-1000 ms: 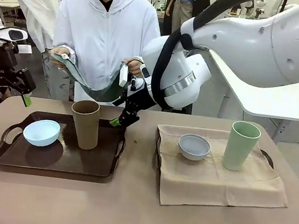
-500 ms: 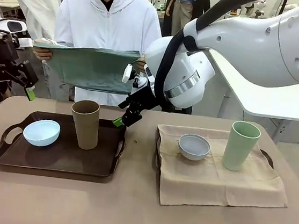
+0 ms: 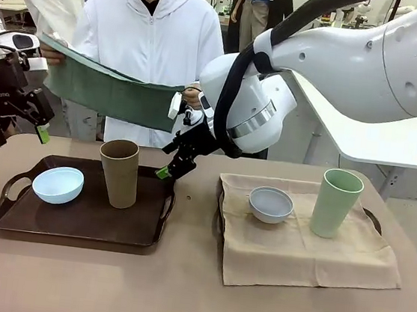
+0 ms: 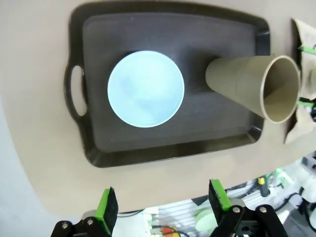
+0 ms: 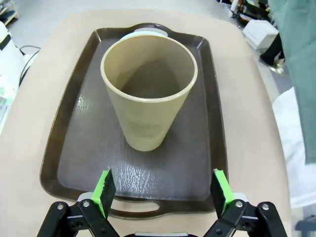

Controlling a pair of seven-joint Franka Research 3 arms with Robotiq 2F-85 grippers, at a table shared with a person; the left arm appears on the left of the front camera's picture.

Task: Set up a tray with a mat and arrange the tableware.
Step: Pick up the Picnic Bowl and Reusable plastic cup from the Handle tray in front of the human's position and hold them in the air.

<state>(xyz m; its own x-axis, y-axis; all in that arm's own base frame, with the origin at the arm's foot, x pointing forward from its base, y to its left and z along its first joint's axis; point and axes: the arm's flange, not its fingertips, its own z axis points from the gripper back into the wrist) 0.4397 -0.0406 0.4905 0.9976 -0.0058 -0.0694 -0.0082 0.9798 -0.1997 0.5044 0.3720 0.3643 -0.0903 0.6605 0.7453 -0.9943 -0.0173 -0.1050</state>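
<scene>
A dark brown tray [image 3: 6, 212] on the left carries a light blue bowl [image 3: 57, 184] and a tan-brown cup [image 3: 118, 172]. On the right, a beige mat [image 3: 311, 250] covers a second tray [image 3: 373, 218], with a greyish white bowl [image 3: 271, 204] and a pale green cup [image 3: 336, 202] on it. A person holds a dark green mat [image 3: 110, 92] spread out above the left tray. My left gripper [image 3: 16, 136] hovers open behind the tray's left end. My right gripper [image 3: 169, 168] stands open by the tray's back right corner, facing the cup [image 5: 148, 108].
The person stands at the table's far side behind the left tray. A white table stands at the back right. Bare tabletop runs along the front edge and between the two trays.
The person has opened the green mat from a drooping fold into a wide sheet and lifted its left end. My left gripper has risen slightly. My right gripper has barely moved.
</scene>
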